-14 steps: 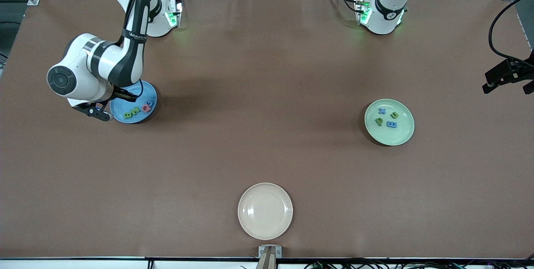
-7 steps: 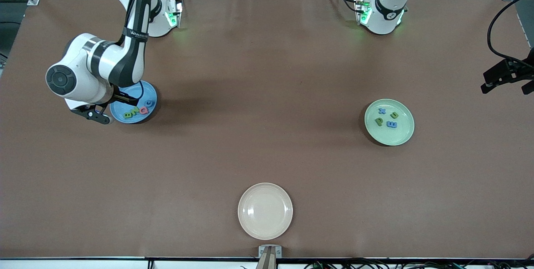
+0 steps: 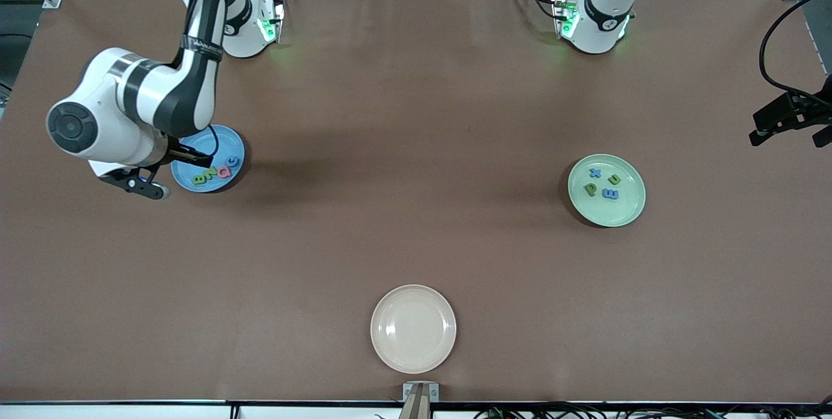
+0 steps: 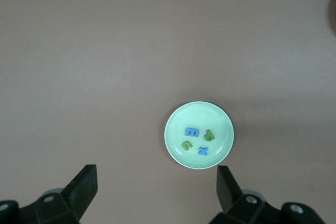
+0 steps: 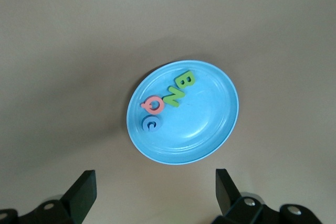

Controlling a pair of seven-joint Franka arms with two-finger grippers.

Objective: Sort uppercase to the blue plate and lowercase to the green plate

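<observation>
We see the right arm pull away from the blue plate (image 3: 209, 167).
Its right gripper (image 5: 155, 192), jaws wide and empty, now sits higher, uncovering more of the plate's rim.

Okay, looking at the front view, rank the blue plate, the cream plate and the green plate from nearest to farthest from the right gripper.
From the right gripper, open and empty:
1. Blue plate, right beside it at the right arm's end, holding the uppercase letters.
2. Cream plate, mid-table, nearest the front camera.
3. Green plate, at the left arm's end, holding the lowercase letters.
</observation>
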